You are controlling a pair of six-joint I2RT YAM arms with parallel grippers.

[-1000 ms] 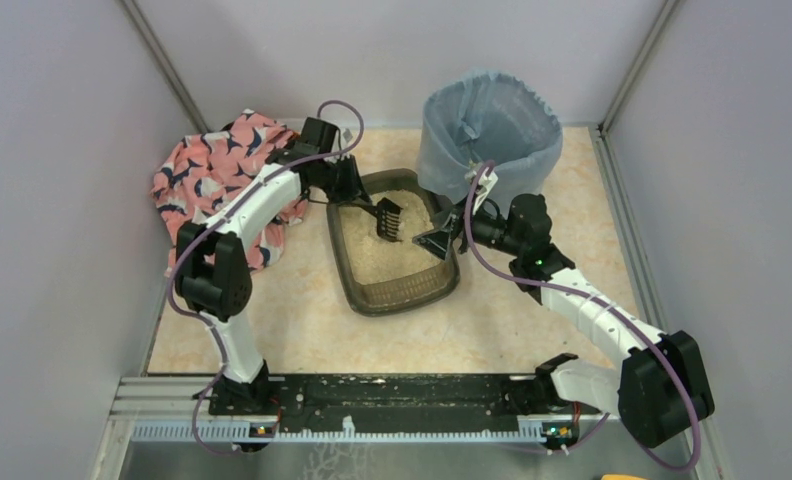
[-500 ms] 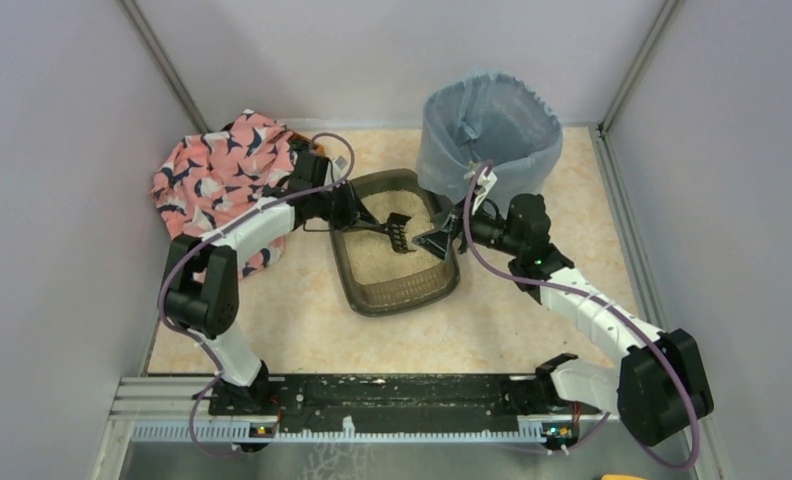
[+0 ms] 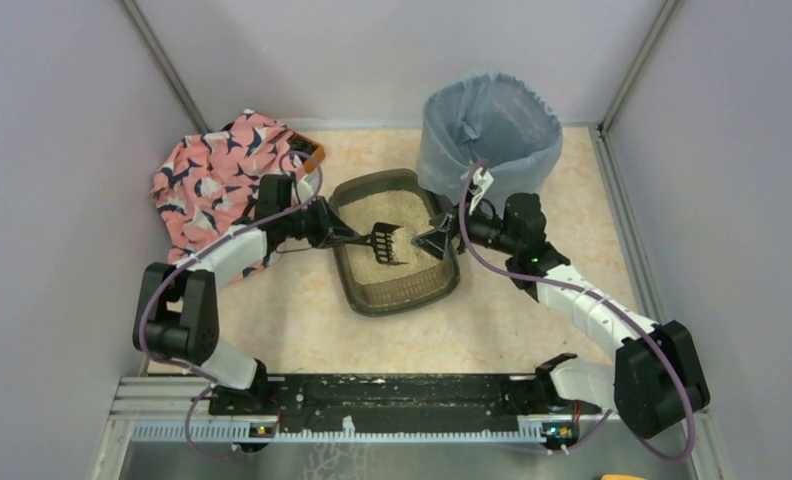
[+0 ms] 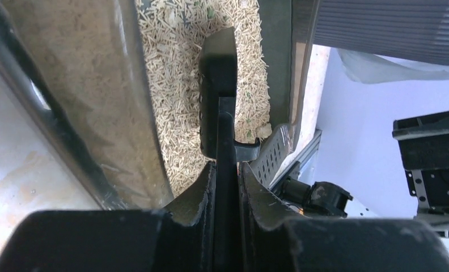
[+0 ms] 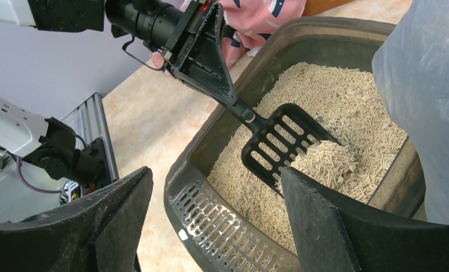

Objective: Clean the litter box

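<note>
Black slotted scoop [image 3: 387,240], pinched tight in the left jaws, is dug into the litter in the box [image 3: 397,298] midway across the table [image 3: 302,330], pushing up a heap to scoop it; right jaws gape empty near the bin [image 3: 490,135].

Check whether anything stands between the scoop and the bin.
Partly: the open right gripper hangs over the right wall of the litter box, between the scoop and the bin.

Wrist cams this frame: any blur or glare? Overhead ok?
Left wrist: left fingers dark and soft, litter sharp, bright streak on the litter box rim. Right wrist: scoop crisp, right fingers underlit up close. Top external: even light, soft shadows, no glare.
</note>
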